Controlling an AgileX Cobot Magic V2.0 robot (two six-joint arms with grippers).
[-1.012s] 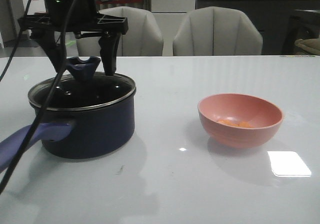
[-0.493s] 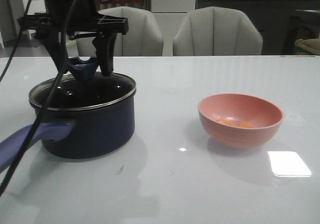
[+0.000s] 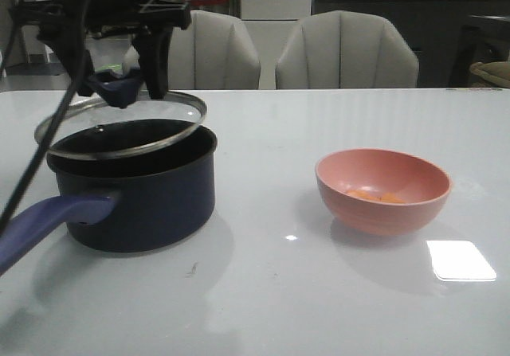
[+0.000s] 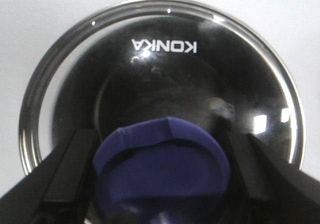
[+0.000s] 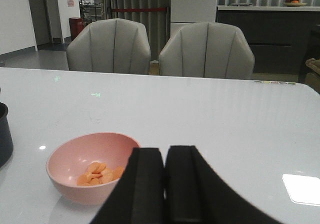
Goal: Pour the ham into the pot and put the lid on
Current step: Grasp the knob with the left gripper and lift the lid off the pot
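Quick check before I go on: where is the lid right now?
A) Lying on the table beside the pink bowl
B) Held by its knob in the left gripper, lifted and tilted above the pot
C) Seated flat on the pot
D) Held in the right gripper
B. The left gripper is shut on the blue knob, and the lid hangs tilted above the pot, its rim clear of the pot on the left side.

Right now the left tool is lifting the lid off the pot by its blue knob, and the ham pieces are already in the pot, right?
Not quite. The ham sits in the pink bowl, as the right wrist view shows. The left tool does hold the lid by its blue knob above the pot.
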